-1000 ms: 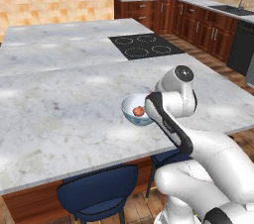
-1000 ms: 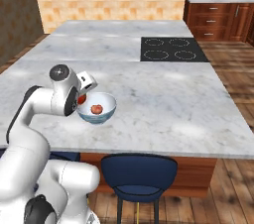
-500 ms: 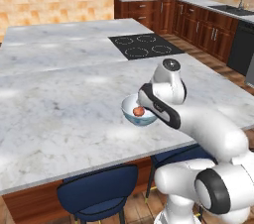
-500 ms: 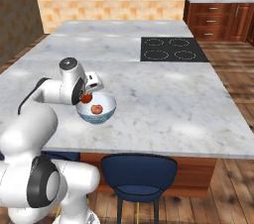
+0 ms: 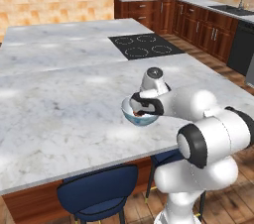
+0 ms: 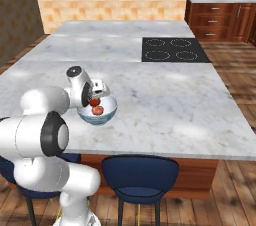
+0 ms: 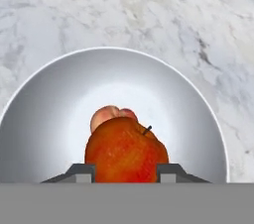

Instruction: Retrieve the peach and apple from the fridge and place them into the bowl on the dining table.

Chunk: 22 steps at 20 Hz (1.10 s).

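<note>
Apple (image 7: 126, 148) is held betw. the pincer (image 7: 125, 172) tips, pincer closed narrow on its sides, directly over the bowl (image 7: 44, 119) interior. Peach (image 7: 105, 116) is seen already lying in the bowl, just behind the apple, touching or nearly so; cannot be told which.

Handling, judged: apple is firm, rigid, smooth-skinned, so prob. a bit slippery; light. Hold is best kept across the widest part, as it is now; stem (image 7: 147, 130) side is left free. Round shape means it may roll once let go, but bowl walls should contain it. Peach is likely softer, bruisable; a drop onto it is to be avoided, so release is better made low and slightly beside it.

Surroundings, left to right in right base view: bowl (image 6: 107, 112) sits near the front edge of the dining table (image 6: 165, 95); navy stool (image 6: 140, 172) is tucked below; black cooktop (image 6: 172, 50) lies well apart toward the far side. Nothing is seen blocking the drop.
</note>
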### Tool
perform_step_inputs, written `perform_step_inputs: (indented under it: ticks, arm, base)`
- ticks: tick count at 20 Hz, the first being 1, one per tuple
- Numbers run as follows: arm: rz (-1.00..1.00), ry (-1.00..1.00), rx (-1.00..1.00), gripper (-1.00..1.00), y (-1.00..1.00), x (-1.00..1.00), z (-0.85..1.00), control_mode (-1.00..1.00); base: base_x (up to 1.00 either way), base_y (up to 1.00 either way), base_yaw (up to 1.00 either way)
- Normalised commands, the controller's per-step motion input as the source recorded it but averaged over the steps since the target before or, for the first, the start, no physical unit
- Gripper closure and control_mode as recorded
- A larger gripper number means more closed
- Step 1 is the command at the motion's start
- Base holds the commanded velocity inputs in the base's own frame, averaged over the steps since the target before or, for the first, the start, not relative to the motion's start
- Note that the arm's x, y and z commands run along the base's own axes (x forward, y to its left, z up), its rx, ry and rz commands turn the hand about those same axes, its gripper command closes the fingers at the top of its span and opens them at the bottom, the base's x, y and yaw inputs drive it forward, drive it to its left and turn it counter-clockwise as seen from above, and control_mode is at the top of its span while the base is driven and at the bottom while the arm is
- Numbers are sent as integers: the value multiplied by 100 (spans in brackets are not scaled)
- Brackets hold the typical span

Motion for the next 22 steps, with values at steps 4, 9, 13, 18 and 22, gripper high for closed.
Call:
perform_step_inputs:
  ticks: [4, 9, 13, 18, 22]
  arm:
    - [-6, 18, 6, 100, 0, 50, -25, -100]
    - [-5, 14, 6, -100, 0, 36, -2, -100]
    - [-5, 4, 3, -100, 0, 34, -10, -100]
    - [-15, -3, 6, -100, -17, -83, 19, -100]
    - [-18, -10, 11, -100, -45, -100, 38, -100]
  base:
    - [0, 0, 0]
    - [0, 0, 0]
    - [0, 0, 0]
    - [0, 0, 0]
    - [0, 0, 0]
